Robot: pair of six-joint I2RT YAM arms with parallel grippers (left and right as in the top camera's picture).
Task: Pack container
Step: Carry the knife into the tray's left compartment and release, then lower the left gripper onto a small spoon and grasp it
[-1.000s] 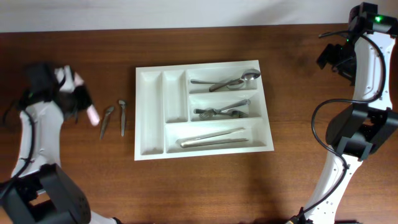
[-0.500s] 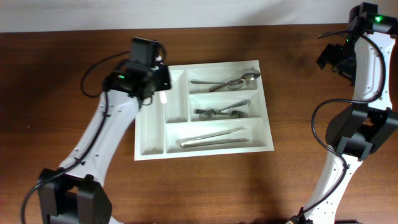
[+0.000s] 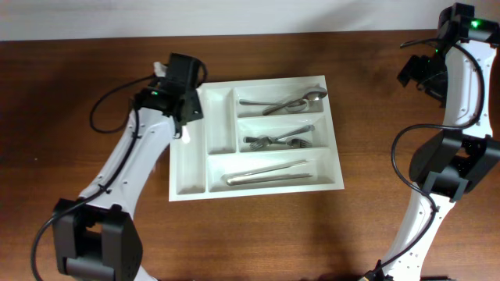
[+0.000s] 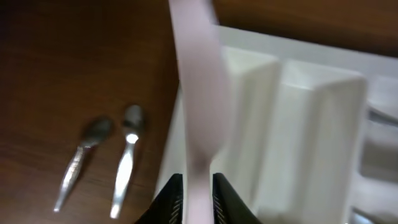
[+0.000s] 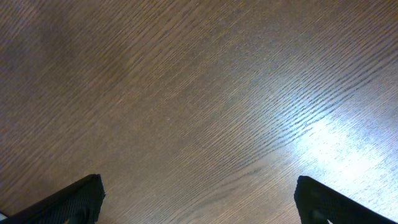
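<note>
Container (image 3: 190,168) flat on bench (image 3: 312,226), mid-bench. Long axis left-right in overhead, slightly skewed. Two narrow bins at its left end, three long bins at right. Cutlery (image 3: 269,175) lies lengthwise in long bins, apparently sorted by kind.

Left gripper (image 4: 198,190) over container's left rim, clamped on pale pink strip (image 4: 196,93), blurred; likely lining up with narrow bin.

Two spoons (image 4: 127,155) on bench just left of container, unpacked.

Right gripper (image 5: 199,199) well right of container, jaws wide, empty, likely parked clear.

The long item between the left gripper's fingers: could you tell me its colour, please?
The long item is pale pink, clearest in the left wrist view.
</note>
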